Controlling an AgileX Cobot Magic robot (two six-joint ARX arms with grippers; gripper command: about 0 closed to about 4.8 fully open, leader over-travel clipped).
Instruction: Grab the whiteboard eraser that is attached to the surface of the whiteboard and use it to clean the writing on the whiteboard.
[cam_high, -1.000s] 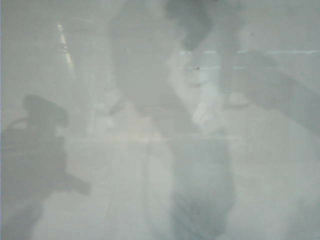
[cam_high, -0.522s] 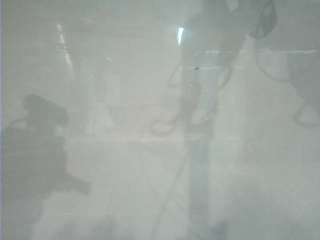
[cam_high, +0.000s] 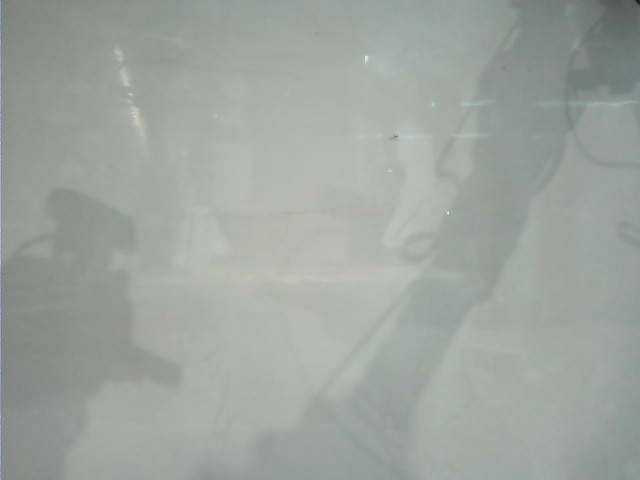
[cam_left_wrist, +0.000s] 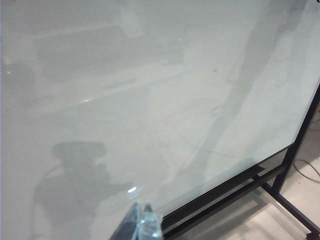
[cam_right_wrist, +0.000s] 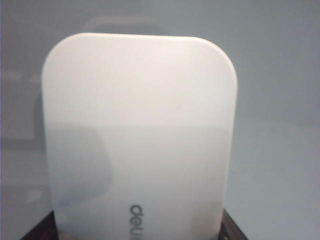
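Right gripper (cam_right_wrist: 137, 235) pinches the eraser (cam_right_wrist: 137, 130) over bare whiteboard (cam_left_wrist: 150, 100); left gripper (cam_left_wrist: 142, 225), grip unclear, sits near the board's framed edge

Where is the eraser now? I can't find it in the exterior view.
The whiteboard eraser fills the right wrist view, at the right gripper, against the whiteboard.

Board (cam_high: 250, 150) face is showing bare and flat across the exterior view's left and middle, only reflections lying on it. Right arm (cam_high: 500, 230) is cutting diagonally through that view's right side. White eraser (cam_right_wrist: 140, 135) is filling the right wrist view, sitting in the right gripper (cam_right_wrist: 140, 232). Left gripper (cam_left_wrist: 142, 225) is sitting at the board's lower edge, black frame (cam_left_wrist: 280, 175) running just beside it.
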